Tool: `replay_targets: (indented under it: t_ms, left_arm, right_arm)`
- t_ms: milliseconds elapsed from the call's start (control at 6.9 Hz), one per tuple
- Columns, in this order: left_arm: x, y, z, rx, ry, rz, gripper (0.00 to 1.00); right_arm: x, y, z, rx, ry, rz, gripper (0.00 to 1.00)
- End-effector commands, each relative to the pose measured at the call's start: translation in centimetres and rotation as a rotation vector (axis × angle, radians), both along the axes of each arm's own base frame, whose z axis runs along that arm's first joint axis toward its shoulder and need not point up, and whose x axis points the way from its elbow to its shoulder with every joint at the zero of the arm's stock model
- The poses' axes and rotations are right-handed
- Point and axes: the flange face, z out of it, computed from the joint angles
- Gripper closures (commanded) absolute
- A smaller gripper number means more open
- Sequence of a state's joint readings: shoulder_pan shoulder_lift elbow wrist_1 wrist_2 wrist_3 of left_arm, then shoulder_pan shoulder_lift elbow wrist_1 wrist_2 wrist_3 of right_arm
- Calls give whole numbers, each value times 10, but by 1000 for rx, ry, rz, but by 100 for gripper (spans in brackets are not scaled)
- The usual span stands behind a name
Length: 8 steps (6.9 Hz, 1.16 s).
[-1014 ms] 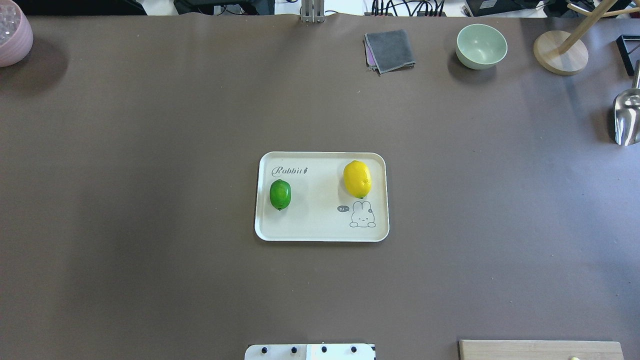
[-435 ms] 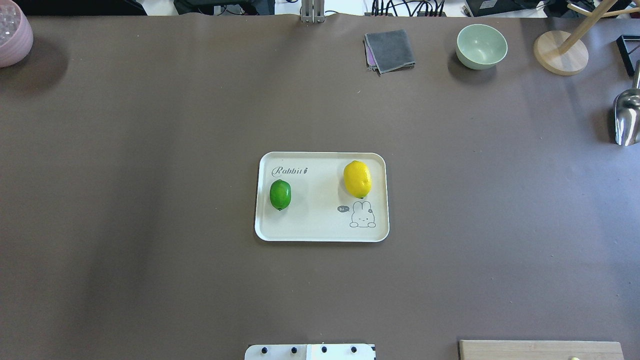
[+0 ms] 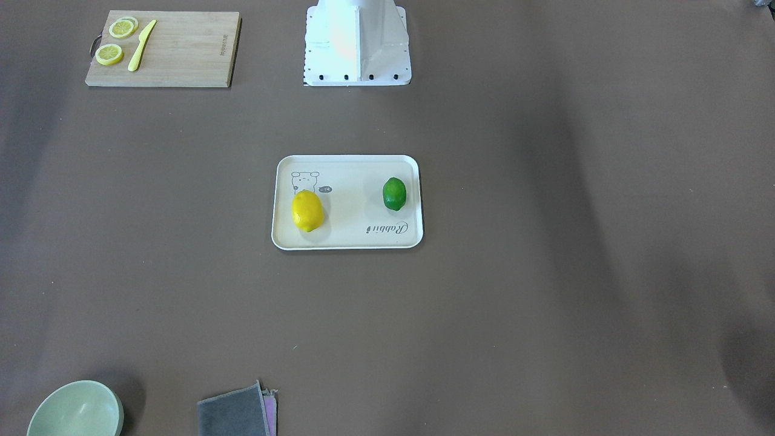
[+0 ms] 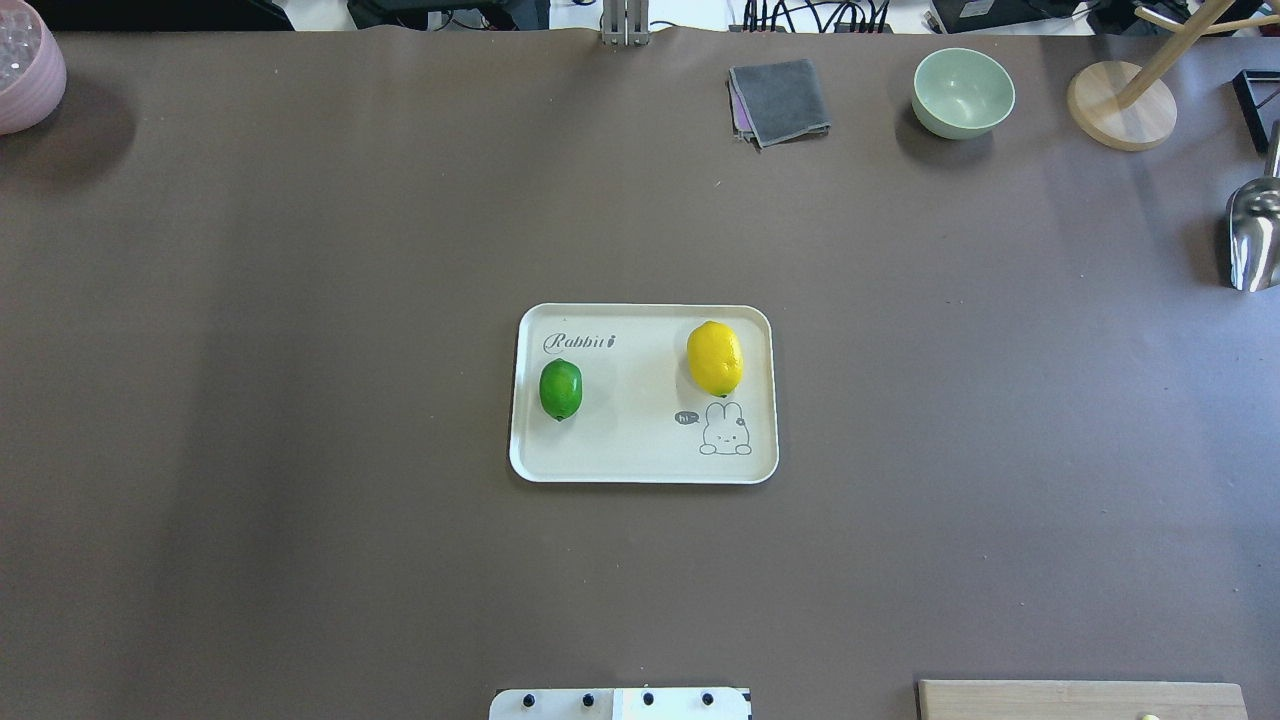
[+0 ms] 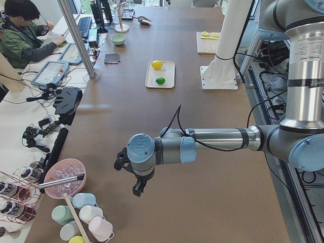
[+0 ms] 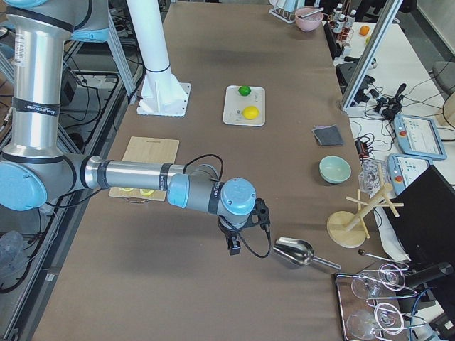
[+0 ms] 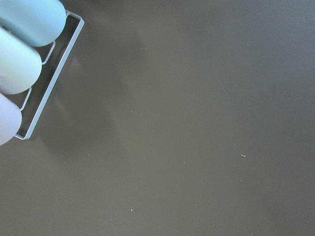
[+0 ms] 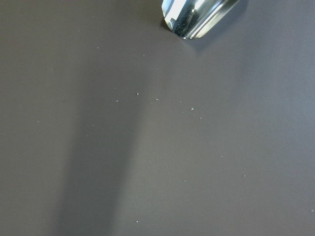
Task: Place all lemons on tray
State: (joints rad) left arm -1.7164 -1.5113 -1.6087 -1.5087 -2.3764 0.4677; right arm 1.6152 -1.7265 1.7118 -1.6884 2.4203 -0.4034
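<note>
The cream-white tray [image 4: 640,462] lies at the table's middle. The yellow lemon [image 4: 715,358] rests on its right part above the rabbit drawing, and the green lemon [image 4: 561,389] rests on its left part below the "Rabbit" script. Both also show in the front view: the yellow lemon [image 3: 307,210] and the green lemon [image 3: 394,194]. My left gripper [image 5: 136,188] hangs over bare table far from the tray, near the table's left end. My right gripper [image 6: 233,245] hangs near the right end beside a metal scoop [image 6: 293,252]. I cannot tell whether either is open or shut.
A wooden cutting board [image 3: 181,51] with lemon slices [image 3: 109,54] and a yellow knife [image 3: 141,45] lies by the robot base [image 3: 357,51]. A green bowl [image 4: 962,92], grey cloth [image 4: 780,100], wooden stand [image 4: 1120,105] and pink bowl [image 4: 25,65] line the far edge.
</note>
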Motion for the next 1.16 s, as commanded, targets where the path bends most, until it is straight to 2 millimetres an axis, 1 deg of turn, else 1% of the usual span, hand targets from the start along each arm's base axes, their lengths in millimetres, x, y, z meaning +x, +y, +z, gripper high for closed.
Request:
replay_targets:
  t_ms: [0,145,435,580,725,870,1014]
  left_arm:
    - [-7,1,-3,-164,10,-170,2]
    - [-7,2,-8,-223,19,-237,2]
    - [-6,6,-6,-224,24,-240,2]
    - [-5,6,-14,-209,20,-238,2]
    - [-4,15,-27,-186,19,-238,2]
    - [-3,20,-38,-163,17,-238,2]
    - [-3,19,-39,-160,17,-238,2]
  right_arm:
    - [1,-2,-1,28,-2,2,0]
    - [0,-1,0,27,-2,2,0]
    - [0,-1,-1,29,-2,-1,0]
    - [0,0,0,28,-4,0,0]
    - [0,0,0,26,-4,0,0]
    - [0,0,0,26,-5,0,0]
    - [0,0,0,28,-5,-1,0]
